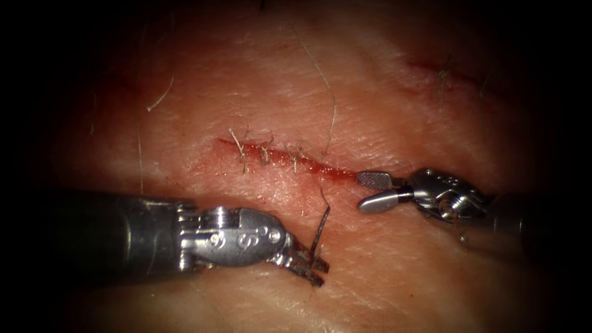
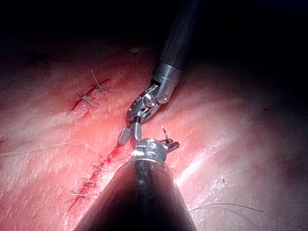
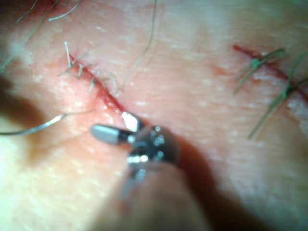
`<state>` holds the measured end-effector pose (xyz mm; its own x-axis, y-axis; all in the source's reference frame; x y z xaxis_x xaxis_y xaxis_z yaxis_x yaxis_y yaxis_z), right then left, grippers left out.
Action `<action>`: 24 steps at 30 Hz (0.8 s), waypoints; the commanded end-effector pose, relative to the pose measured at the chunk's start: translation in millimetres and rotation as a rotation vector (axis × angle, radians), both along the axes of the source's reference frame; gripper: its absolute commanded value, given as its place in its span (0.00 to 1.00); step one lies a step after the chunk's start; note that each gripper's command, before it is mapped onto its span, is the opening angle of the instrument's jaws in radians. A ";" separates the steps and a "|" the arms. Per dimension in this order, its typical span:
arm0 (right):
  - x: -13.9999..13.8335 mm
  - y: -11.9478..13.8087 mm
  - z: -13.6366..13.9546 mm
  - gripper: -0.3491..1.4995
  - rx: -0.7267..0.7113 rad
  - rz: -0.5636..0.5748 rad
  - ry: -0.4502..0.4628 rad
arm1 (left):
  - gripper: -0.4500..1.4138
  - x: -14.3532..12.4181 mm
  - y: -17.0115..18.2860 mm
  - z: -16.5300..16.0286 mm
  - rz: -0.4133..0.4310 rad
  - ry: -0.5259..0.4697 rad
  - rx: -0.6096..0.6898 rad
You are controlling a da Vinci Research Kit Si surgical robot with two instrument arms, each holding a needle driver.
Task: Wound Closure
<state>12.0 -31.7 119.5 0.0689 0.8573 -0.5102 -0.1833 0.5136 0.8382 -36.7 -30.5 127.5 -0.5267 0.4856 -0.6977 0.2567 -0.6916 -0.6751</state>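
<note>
The cut (image 1: pixel 290 158) runs across the tissue (image 1: pixel 382 117) with several stitches (image 1: pixel 265 154) along its left part and red fluid at its open right end. My left tool (image 1: pixel 311 266) lies on the near side of the cut, jaws shut on the dark curved needle (image 1: pixel 320 234) near one end. The needle stands up free of the tissue, and thread (image 1: pixel 322 188) leads from its upper end to the cut. My right tool (image 1: pixel 374 190) waits at the cut's right end, jaws open and holding nothing. The left wrist view shows both tools (image 2: pixel 168 143) (image 2: pixel 130 134); the right wrist view shows the open jaws (image 3: pixel 115 127) and the needle (image 3: pixel 38 126).
A long loose thread (image 1: pixel 327 92) trails from the cut toward the far side. A second, stitched cut (image 1: pixel 441 73) lies at the far right, and its green thread ends (image 3: pixel 260 62) appear in the right wrist view. Another loose thread (image 1: pixel 161 95) lies at the far left.
</note>
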 end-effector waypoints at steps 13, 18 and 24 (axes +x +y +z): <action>0.4 -1.0 -0.7 0.89 -0.059 -0.002 -0.004 | 0.00 1.3 7.3 -5.0 -0.108 -0.033 -0.311; 0.9 -2.0 -4.1 0.91 -0.350 -0.054 -0.082 | 0.00 3.1 11.0 -6.8 -0.201 -0.048 -0.412; 2.1 -1.4 -9.4 0.85 -0.501 -0.041 -0.154 | 0.00 6.0 12.6 -8.1 -0.303 -0.043 -0.450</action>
<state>13.3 -32.9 109.7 0.2057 0.4999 -0.8413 -0.2685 0.8555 0.4427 -29.7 -17.8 118.7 -0.3765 0.2624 -0.8885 0.0121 -0.9576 -0.2879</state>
